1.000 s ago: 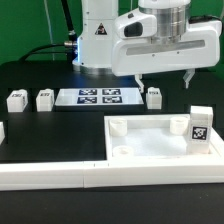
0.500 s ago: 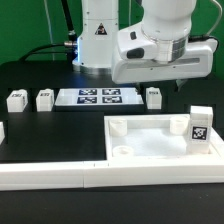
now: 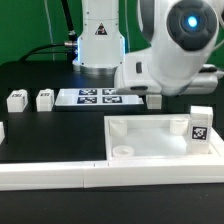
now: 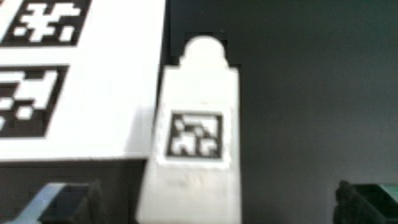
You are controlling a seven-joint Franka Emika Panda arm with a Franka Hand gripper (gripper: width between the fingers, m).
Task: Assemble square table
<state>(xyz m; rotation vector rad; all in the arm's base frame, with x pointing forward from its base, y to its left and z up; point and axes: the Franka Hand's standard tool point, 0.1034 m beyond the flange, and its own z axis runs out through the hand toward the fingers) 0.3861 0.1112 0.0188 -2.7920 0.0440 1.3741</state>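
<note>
The square tabletop [image 3: 150, 160] lies rim up at the exterior view's right front, with round corner sockets. One tagged white leg [image 3: 200, 125] stands on its right corner. Another leg [image 3: 156, 99] lies just right of the marker board, mostly hidden behind my arm. In the wrist view this leg [image 4: 196, 140] lies lengthwise with its tag up. My gripper [image 4: 210, 205] is open, with one dark fingertip [image 4: 54, 205] on each side of the leg, both apart from it. In the exterior view the gripper is hidden behind the wrist housing [image 3: 170, 60].
The marker board [image 3: 97, 97] lies at the back middle, and its edge shows in the wrist view [image 4: 71, 90]. Two more legs [image 3: 15, 100] [image 3: 44, 99] lie to its left. The long white border rail [image 3: 50, 172] runs along the front.
The arm has swung forward and down over the leg beside the marker board. The fingers showed above that leg earlier and are now hidden behind the wrist.
</note>
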